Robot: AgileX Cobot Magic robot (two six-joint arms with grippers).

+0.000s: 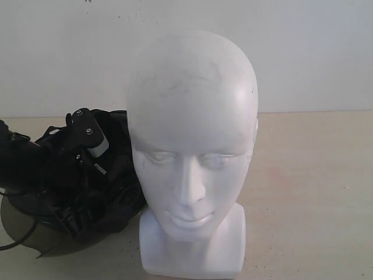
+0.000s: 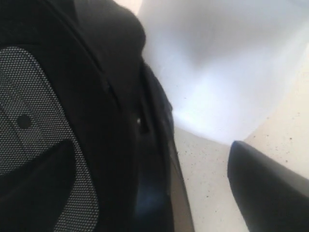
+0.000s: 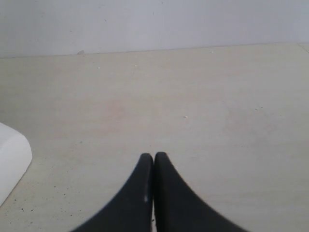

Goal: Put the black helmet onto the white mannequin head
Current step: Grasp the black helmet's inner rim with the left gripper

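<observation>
Helmet [image 1: 119,195], black, lies on the tabletop [image 1: 315,192] just beside the white mannequin head [image 1: 192,146], on that head's left-arm side, with its smoky visor [image 1: 20,224] against the surface. The left hand [image 2: 159,208] is spread wide at the helmet's rim. One finger [image 2: 270,188] stands clear outside the shell, and the other is over the grey mesh lining. The right hand [image 3: 153,159] is pinched closed on nothing, over bare tabletop well apart from the helmet.

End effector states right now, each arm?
Left end effector: open around the rim of the black helmet, not clamped.
Right end effector: closed, holding nothing.
</observation>
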